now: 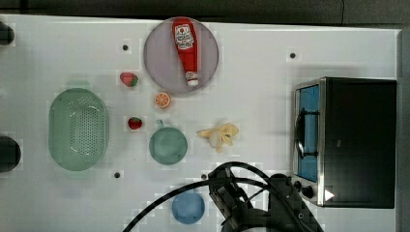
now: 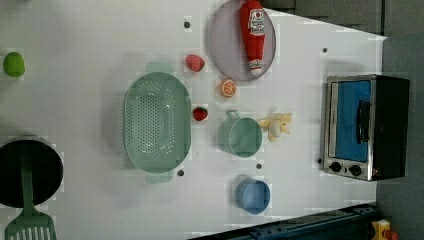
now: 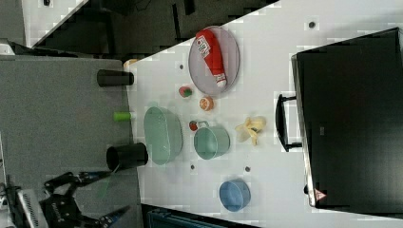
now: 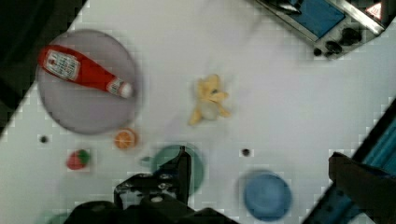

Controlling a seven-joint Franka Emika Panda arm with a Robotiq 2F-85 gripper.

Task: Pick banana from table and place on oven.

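Small pale cream-yellow toy banana bunch, stubby finger-like lobes, matte soft-looking surface, lies loose on large white flat tabletop, nothing touching it. In top view, banana sits between mint-green smooth plastic cup with handle and boxy toaster oven: black flat top, silver front frame, blue-tinted glass door, black knobs. Round orange slice lies just beside grey round plate bearing glossy red ketchup bottle. Black metal gripper hangs above table near cup, fingers spread wide, holding nothing.
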